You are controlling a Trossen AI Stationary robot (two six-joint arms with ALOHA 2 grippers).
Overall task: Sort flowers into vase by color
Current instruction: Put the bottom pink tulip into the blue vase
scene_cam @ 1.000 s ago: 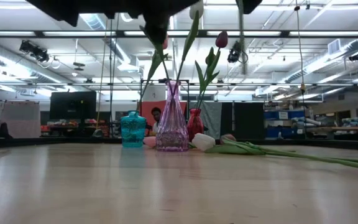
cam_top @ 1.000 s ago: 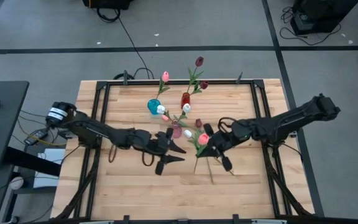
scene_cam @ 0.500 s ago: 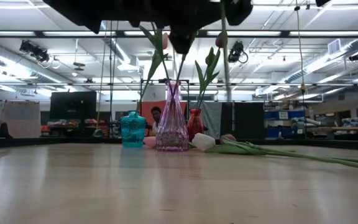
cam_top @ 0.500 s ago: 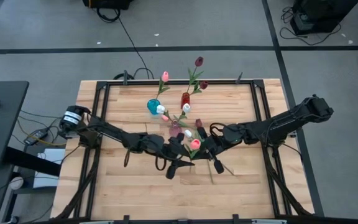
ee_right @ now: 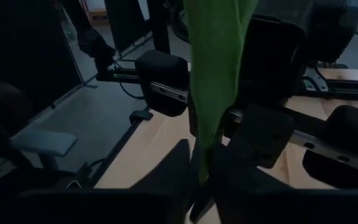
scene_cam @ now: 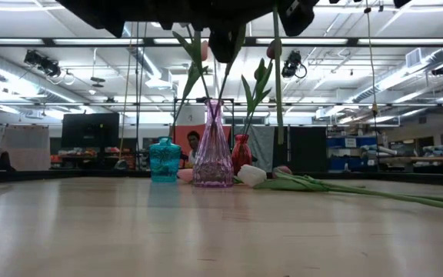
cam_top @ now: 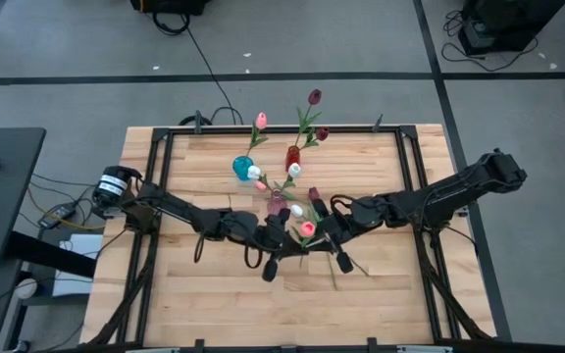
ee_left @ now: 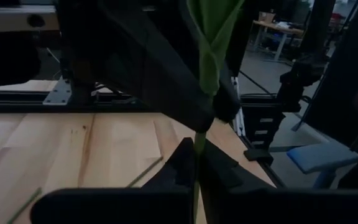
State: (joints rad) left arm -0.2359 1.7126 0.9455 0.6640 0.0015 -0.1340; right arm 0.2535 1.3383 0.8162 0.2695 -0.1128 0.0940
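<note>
**Both grippers on one pink tulip above the table**

The left gripper (cam_top: 284, 238) and right gripper (cam_top: 324, 233) meet just in front of the purple vase (cam_top: 279, 204), and between them is a pink tulip (cam_top: 307, 227), lifted off the table (cam_top: 204, 304). In the left wrist view the left fingers (ee_left: 185, 163) are pressed together on the green stem (ee_left: 201, 140). In the right wrist view the stem runs down between the right fingers (ee_right: 173, 171), but whether they pinch it or stand slightly apart, I cannot tell.

The low view shows the stem hanging free, just right of the purple vase. Behind that vase stand the teal vase (cam_top: 241, 168) with a pink flower (cam_top: 260, 120) and the red vase (cam_top: 292, 155) with maroon flowers (cam_top: 314, 97). More tulips (scene_cam: 344, 188) lie on the wood right of the purple vase, a white head (scene_cam: 251, 175) nearest it.

A person (scene_cam: 194, 145) sits in the room behind the vases.
</note>
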